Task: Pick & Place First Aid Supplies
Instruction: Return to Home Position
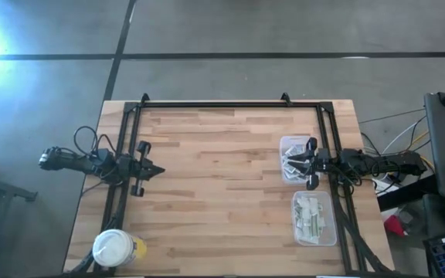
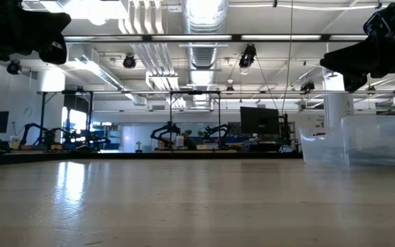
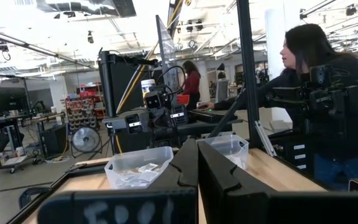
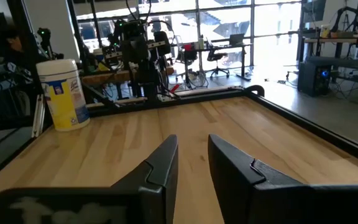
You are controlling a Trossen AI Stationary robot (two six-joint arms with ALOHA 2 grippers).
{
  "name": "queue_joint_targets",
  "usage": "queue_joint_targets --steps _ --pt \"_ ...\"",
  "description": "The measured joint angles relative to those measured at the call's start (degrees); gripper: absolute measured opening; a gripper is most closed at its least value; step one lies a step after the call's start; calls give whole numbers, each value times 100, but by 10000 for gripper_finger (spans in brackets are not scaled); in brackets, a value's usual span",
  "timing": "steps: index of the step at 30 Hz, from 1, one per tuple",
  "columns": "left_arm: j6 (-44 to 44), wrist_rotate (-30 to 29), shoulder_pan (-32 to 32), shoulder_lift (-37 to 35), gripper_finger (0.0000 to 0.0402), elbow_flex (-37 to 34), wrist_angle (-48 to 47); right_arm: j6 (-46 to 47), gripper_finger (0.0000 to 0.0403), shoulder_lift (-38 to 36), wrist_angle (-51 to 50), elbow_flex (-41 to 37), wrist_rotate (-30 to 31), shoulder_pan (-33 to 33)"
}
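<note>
1. Left gripper (image 1: 159, 170): far across the table (image 1: 222, 193) from the upper tub (image 1: 284, 144), level with it and pointing at it; fingers pressed together to a point, holding nothing; reads as a parked arm, clear of the work.
2. White-lidded jar (image 1: 114, 249): upright at the table corner diagonally farthest from the upper tub; likely set there to be out of both arms' way.
3. Square white packets (image 1: 290, 173): heaped inside the upper tub; corners point every way, no common axis; dropped in, I judge, not laid.
4. Right gripper (image 1: 298, 164): hangs above the upper tub, pointing across it toward the left arm; fingers a narrow gap apart, nothing between them; judged a release pose, arm not yet drawn home.
5. Lower tub (image 1: 333, 232): just beside the upper tub, on its nearer side; holds more whitish packets, much like those in the upper tub; most long axes seem to run toward the upper tub, some askew; bare wood elsewhere suggests clearing is done.
</note>
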Motion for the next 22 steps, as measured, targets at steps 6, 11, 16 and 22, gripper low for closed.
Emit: queue_joint_targets --steps 6,11,16,22 --pt "0 0 1 0 0 0 1 5 77 0 -1 0 -2 0" --pt "0 1 0 2 0 0 0 6 68 -2 0 0 0 -1" --pt "0 -1 1 2 0 0 -1 5 63 -2 -1 0 -2 1" --pt "0 -1 -1 2 0 0 -1 8 71 -2 -1 0 -1 -1"
